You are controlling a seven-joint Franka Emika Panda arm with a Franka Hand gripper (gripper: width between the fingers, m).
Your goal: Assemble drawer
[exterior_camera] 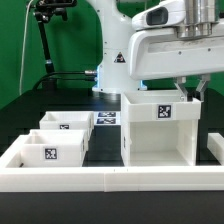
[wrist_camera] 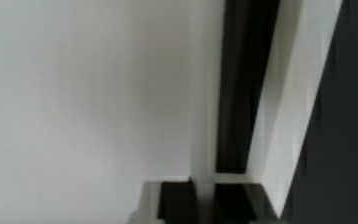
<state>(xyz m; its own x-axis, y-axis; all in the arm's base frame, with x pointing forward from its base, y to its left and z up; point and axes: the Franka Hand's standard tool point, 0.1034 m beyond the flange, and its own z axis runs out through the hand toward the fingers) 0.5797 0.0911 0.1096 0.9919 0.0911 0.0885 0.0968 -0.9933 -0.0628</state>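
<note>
The white drawer shell [exterior_camera: 158,135] stands upright at the exterior view's right, its open front facing the camera and a tag on its top band. Two small open-top trays [exterior_camera: 66,125] [exterior_camera: 50,150] sit one behind the other at the left, each tagged. My gripper [exterior_camera: 185,93] reaches down onto the shell's top back right edge. In the wrist view the shell's white panel [wrist_camera: 87,90] fills most of the frame. There my gripper [wrist_camera: 211,205] has its dark fingers [wrist_camera: 179,205] close on either side of a thin white wall edge, shut on it.
A low white wall [exterior_camera: 100,180] edges the black table along the front and sides. The marker board [exterior_camera: 108,118] lies flat behind the trays, beside the robot's base [exterior_camera: 115,60]. A black stand [exterior_camera: 45,40] rises at the back left.
</note>
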